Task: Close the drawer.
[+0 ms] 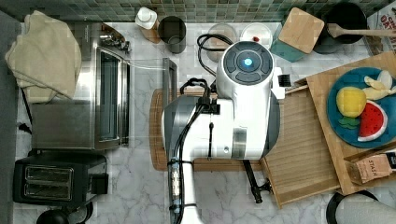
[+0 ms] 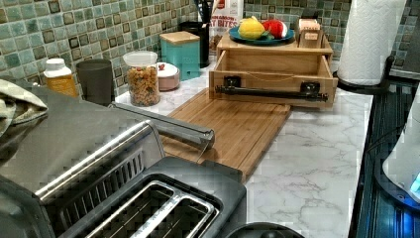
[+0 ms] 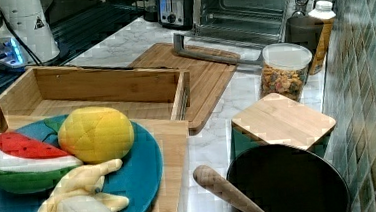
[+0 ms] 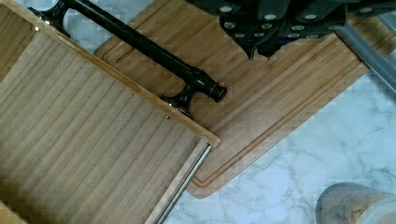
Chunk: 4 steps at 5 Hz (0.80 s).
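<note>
One pulled-out drawer (image 1: 303, 140) at four o'clock in the top view, open and bare, striped floor exposed, slid out from a bamboo stand (image 2: 274, 46) toward nine o'clock in the top view. Across its front a black bar handle (image 4: 140, 44), overhanging the near end of a grooved bamboo cutting board (image 2: 233, 129) lying flat just in front. Above that board, in the wrist view, the gripper (image 4: 262, 53), fingertips drawn together, clasping nothing, clear of the handle and apart from the drawer. Over the middle of the top view the white arm (image 1: 233, 116), hiding much of the board. On the stand's top a blue plate (image 1: 334, 112) with a yellow toy fruit (image 3: 95, 132) and a toy watermelon slice (image 3: 24, 157). Underneath everything a white marble countertop (image 2: 307, 163) with grey veining. At nine o'clock in the top view a steel toaster oven (image 1: 100, 93), door down; at seven o'clock a black slot toaster (image 1: 51, 182). Along the back edge, at twelve o'clock in the top view, a green-grey mosaic tile wall (image 2: 74, 29), and before it a jar of dry pasta (image 2: 142, 79) and a teal canister (image 2: 182, 49) with a bamboo lid. At two o'clock in the left view a paper towel roll (image 2: 369, 39).
</note>
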### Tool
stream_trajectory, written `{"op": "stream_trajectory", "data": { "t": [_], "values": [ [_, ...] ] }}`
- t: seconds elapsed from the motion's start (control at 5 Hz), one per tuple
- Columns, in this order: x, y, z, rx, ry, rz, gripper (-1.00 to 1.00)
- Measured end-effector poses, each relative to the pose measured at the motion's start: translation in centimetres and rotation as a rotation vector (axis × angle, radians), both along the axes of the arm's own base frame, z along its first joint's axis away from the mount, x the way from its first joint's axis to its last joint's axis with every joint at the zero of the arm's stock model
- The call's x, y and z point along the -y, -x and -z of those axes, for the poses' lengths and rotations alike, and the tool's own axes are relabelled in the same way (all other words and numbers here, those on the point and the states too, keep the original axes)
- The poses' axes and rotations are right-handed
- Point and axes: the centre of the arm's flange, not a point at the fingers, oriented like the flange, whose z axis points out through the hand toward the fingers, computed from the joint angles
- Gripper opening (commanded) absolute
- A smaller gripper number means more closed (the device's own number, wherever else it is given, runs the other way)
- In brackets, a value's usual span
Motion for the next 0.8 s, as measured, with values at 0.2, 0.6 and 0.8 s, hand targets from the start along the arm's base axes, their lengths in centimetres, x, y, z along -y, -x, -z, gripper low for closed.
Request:
{"op": "stream_trajectory", "data": {
  "t": [0.2, 0.6, 0.8],
  "values": [
    [0.1, 0.1, 0.4, -0.009, 0.001, 0.0, -1.0],
    [0.2, -0.7, 2.8, 0.114, -0.005, -0.185, -1.0],
    [-0.4, -0.1, 4.9, 0.088, -0.099, -0.293, -1.0]
  ]
}}
